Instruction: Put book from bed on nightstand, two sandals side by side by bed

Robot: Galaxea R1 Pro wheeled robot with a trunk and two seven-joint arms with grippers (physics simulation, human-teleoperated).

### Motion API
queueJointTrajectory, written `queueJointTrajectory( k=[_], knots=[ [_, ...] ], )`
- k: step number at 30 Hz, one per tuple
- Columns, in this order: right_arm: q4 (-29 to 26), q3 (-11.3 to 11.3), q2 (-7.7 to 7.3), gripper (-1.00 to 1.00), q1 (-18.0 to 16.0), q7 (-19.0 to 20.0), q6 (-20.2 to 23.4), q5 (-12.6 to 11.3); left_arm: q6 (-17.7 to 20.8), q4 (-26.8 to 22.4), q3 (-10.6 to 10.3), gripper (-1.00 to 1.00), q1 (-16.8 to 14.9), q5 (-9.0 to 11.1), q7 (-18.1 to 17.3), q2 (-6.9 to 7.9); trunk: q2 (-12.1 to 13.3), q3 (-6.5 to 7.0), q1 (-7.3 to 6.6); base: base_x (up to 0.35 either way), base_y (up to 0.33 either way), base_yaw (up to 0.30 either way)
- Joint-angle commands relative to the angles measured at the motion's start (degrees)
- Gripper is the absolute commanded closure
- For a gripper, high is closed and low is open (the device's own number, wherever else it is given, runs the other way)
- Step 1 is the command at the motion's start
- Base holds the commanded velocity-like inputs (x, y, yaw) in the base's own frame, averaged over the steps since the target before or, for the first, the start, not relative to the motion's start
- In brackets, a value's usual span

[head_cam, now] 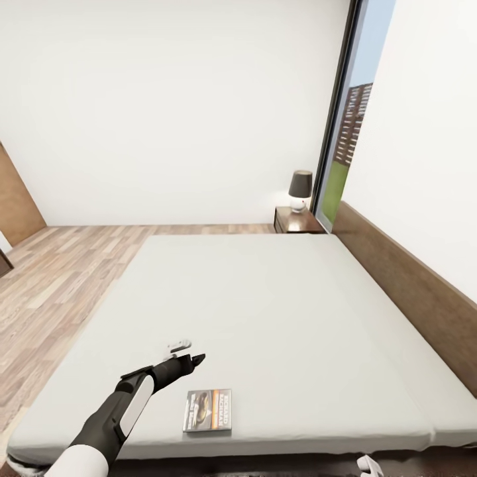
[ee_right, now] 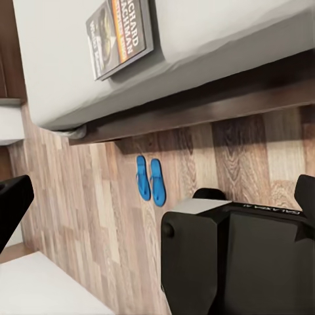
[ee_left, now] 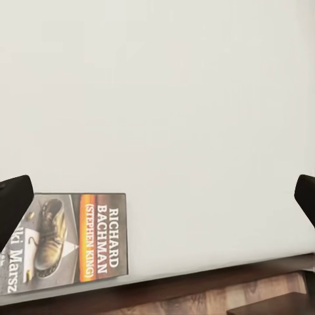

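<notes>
Book (head_cam: 208, 411) flat on bed (head_cam: 278, 311), lower centre of frame, long axis toward headboard; left gripper (head_cam: 189, 353) spread empty, upper-left of it, nearer arm.

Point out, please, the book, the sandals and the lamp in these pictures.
book (head_cam: 208, 411): head view, middle of its cover, lying on the bed.
sandals (ee_right: 150, 180): right wrist view, between the pair's straps, on the inner edge of one sole.
lamp (head_cam: 300, 183): head view, on its dark shade.
</notes>
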Motion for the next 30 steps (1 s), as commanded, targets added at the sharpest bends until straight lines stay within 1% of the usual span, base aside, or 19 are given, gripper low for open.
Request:
queueJointTrajectory(
  k=[1,30],
  knots=[
    [0.0,0.0,-0.01,-1.00,0.0,0.1,0.5,-0.4,0.3,-0.1,-0.1,-1.00,0.0,0.3,0.0,0.02,-0.1,-0.20,0.03,0.000,0.000,0.000],
    [0.3,0.0,0.07,-1.00,0.0,-0.2,0.4,-0.6,0.3,-0.1,-0.1,-1.00,0.0,0.3,0.0,0.06,-0.1,-2.75,0.03,0.000,0.000,0.000]
  ],
)
